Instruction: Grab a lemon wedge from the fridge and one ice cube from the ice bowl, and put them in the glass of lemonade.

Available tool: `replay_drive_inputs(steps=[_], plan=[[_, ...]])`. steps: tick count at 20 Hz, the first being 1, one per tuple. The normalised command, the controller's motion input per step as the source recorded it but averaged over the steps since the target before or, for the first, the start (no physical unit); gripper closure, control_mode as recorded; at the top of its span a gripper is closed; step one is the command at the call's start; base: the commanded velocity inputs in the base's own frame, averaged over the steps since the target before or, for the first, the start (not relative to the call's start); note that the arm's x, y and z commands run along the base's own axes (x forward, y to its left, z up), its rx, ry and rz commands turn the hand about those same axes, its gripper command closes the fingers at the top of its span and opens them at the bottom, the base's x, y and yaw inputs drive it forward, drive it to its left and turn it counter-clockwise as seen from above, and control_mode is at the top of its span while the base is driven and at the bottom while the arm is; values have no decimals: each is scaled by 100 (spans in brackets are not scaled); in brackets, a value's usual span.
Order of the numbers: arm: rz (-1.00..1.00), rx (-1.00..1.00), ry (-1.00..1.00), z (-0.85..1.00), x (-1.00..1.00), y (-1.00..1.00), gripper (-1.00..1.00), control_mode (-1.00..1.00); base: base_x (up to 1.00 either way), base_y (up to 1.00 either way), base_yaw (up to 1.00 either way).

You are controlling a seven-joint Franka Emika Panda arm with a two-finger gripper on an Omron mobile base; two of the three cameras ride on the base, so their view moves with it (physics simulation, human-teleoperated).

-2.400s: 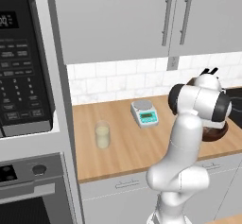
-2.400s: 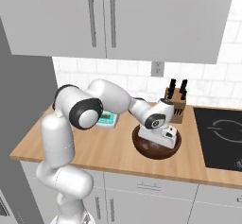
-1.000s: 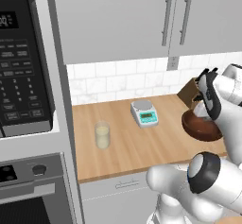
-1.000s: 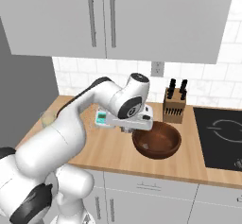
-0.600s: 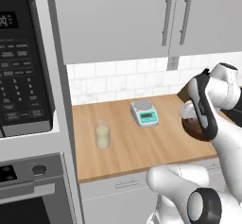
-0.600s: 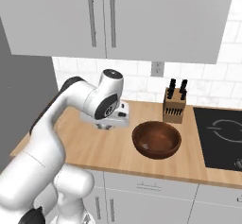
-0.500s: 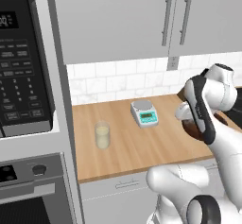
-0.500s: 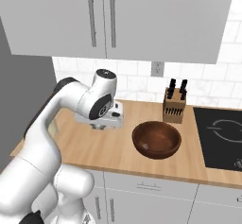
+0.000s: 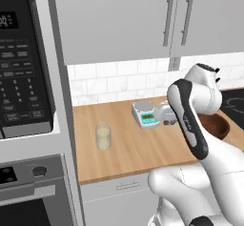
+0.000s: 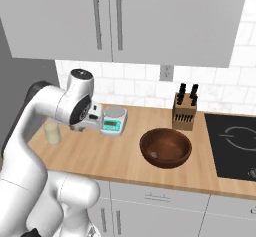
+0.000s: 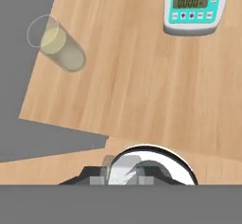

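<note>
One item seems in hand: the gripper [image 11: 124, 173] stands narrow, apparently pinching a small translucent ice cube [image 11: 109, 164] above the counter [image 10: 120, 156], with the ice bowl [image 10: 166, 147] well apart from it. The drop is still to come; whether a lemon wedge is already in is too small to tell. In the hand view the glass of lemonade [image 11: 56, 43] lies at 10 o'clock and the scale [image 11: 193, 8] at 1 o'clock, with open wood between. The glass stands near the counter's end, so I judge little margin there
</note>
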Motion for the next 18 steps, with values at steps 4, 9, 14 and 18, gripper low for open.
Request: replay_drive_inputs(steps=[4,9,14,18], plan=[[0,20,10,0,0,72,100,-100,0,0,0],[1,17,11,0,-2,84,100,-100,0,0,0],[4,3,1,0,0,90,100,-100,0,0,0],[3,0,-1,-3,9,65,100,-100,0,0,0]])
